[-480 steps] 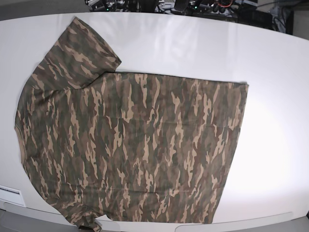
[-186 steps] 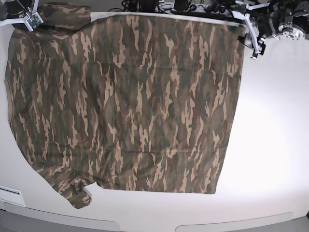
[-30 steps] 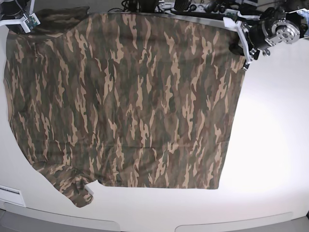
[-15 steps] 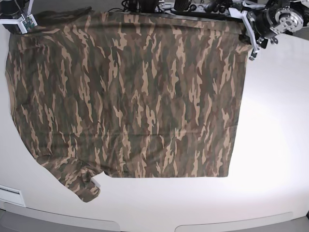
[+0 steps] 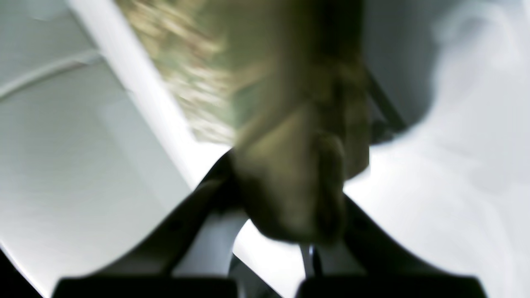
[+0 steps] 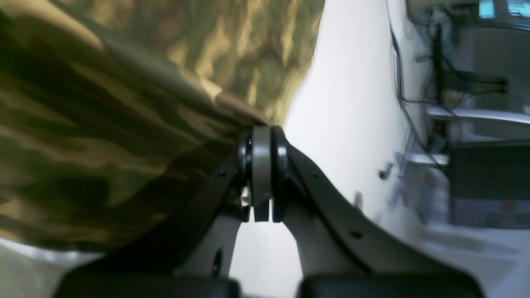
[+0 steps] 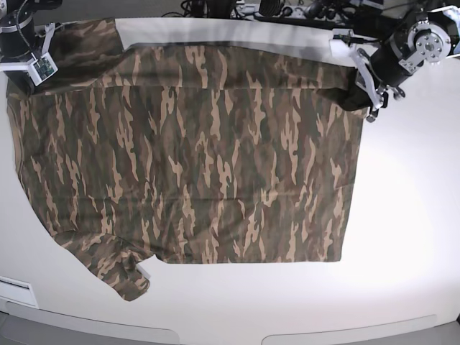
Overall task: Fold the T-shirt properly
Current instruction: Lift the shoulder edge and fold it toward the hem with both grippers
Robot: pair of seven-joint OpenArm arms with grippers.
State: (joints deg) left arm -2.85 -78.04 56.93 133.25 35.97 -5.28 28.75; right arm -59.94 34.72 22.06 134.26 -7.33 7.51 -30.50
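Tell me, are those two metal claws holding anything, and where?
Both grip the camouflage cloth T-shirt along its far edge: the left gripper pinches the hem corner, the right gripper the shoulder end.

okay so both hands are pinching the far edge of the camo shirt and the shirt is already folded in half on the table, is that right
Not quite. Both hands do pinch the far edge: the left hand at one corner and the right hand at the other. But the T-shirt is not folded in half. The base view shows it still spread out over the table, with one sleeve sticking out at the near edge.
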